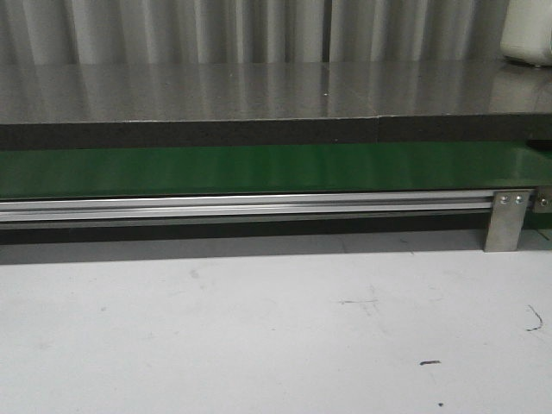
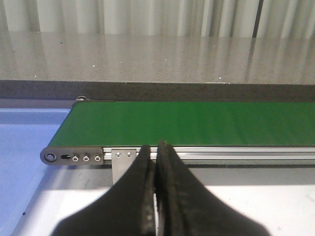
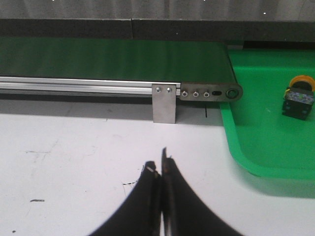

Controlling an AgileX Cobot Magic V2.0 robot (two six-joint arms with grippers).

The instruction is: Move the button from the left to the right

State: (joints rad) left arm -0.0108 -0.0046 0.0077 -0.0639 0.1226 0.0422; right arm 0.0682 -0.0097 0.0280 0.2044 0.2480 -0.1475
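Observation:
The button [image 3: 298, 98], a small black block with an orange-yellow cap, lies in the green tray [image 3: 261, 147] just past the right end of the green belt [image 3: 113, 60]. My right gripper [image 3: 159, 164] is shut and empty over the white table, well short of the tray. My left gripper [image 2: 154, 146] is also shut with nothing in it, its tips level with the belt's aluminium rail near the belt's left end [image 2: 147, 123]. Neither arm shows in the front view, where the belt [image 1: 259, 170] carries nothing.
A blue tray [image 2: 24, 147] sits off the belt's left end. A metal bracket [image 1: 506, 220] holds the rail [image 1: 241, 205] to the white table [image 1: 259, 328]. A dark grey shelf [image 1: 259, 90] runs behind the belt, with a white object [image 1: 528, 33] at its far right.

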